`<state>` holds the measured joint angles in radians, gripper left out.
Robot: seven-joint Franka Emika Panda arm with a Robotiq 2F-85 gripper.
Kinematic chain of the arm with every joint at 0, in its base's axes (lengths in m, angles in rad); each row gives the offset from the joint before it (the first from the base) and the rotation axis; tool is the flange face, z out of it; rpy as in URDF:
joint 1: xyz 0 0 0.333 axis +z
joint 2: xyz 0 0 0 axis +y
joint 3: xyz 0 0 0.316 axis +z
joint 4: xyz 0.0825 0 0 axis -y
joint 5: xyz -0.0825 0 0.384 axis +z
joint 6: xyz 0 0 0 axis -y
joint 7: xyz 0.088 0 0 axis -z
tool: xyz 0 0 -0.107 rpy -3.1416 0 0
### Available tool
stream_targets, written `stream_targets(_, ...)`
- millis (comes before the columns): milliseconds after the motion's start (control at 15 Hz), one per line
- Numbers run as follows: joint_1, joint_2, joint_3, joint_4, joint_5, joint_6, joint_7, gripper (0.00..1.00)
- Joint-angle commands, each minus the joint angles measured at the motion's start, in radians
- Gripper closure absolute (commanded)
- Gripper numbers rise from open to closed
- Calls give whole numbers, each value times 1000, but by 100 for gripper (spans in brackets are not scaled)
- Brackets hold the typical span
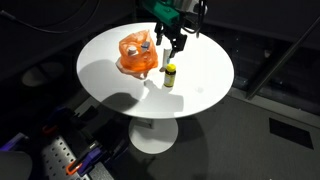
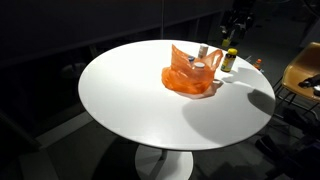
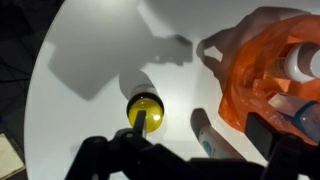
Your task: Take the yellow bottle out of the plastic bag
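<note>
A small yellow bottle (image 1: 170, 75) with a yellow cap stands upright on the white round table (image 1: 200, 95), just outside the orange plastic bag (image 1: 137, 53). It also shows in an exterior view (image 2: 230, 60) and, from above, in the wrist view (image 3: 146, 108). My gripper (image 1: 171, 45) hangs above the bottle, open and empty. In the wrist view the gripper (image 3: 203, 135) has one finger by the bottle's top and the other by the bag's edge (image 3: 262, 70). The bag (image 2: 192, 72) still holds other bottles.
A white-capped bottle (image 3: 300, 62) sits inside the bag. A small white tube-like object (image 3: 203, 138) stands on the table between my fingers. A chair (image 2: 305, 75) stands beyond the table edge. The surroundings are dark.
</note>
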<state>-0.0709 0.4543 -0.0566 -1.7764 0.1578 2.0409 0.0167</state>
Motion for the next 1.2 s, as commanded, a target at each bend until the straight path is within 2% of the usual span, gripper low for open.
stream_targets(0, 38, -114, 7, -70, -90, -62, -1, 0)
stream_targets(267, 93, -218, 9, -122, -230, -104, 40, 0)
stream_targets(467, 117, -290, 19, -162, -287, -102, 80, 0)
stream_targets(867, 128, -405, 51, -229, -316, -87, 156, 0)
stream_targets(1133, 119, -380, 61, -206, -289, -99, 128, 0)
